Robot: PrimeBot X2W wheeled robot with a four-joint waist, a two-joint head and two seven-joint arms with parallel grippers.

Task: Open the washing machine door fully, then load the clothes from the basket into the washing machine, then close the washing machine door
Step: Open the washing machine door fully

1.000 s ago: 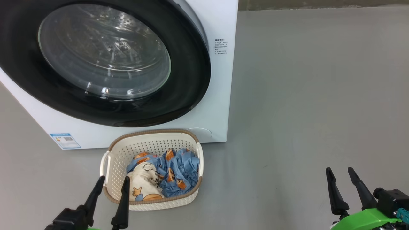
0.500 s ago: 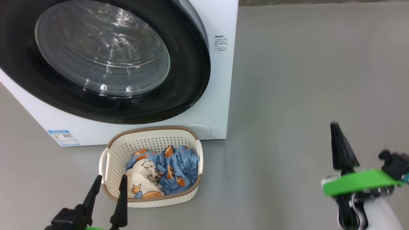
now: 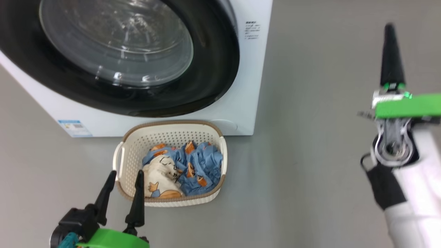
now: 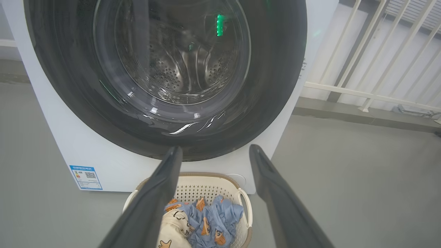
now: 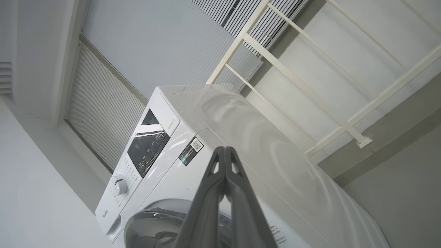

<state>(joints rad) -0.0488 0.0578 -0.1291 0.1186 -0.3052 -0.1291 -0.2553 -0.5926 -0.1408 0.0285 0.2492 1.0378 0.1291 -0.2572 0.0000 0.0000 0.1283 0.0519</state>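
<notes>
The washing machine door (image 3: pixel 117 44) looks shut, so no clothes can go in yet. It sits at 10 o'clock in the head view, on the front of the washing machine (image 3: pixel 256 75). At 6 o'clock from the door, on the floor (image 3: pixel 310 155) just beside the machine, stands the basket (image 3: pixel 172 123) with the clothes (image 3: pixel 196 168) inside.

The left gripper (image 3: pixel 125 172) hangs at 7 o'clock of the basket, fingers spread, holding nothing. The right gripper (image 3: pixel 389 27) is up at 3 o'clock from the door, well apart from it, fingers pressed together on nothing.

I think the shiny black rim (image 3: pixel 220 69) could be slippery, so closed fingers may slide off it. I cannot see a handle. A wide-swinging door might knock the basket, and the left gripper could bump it too.
</notes>
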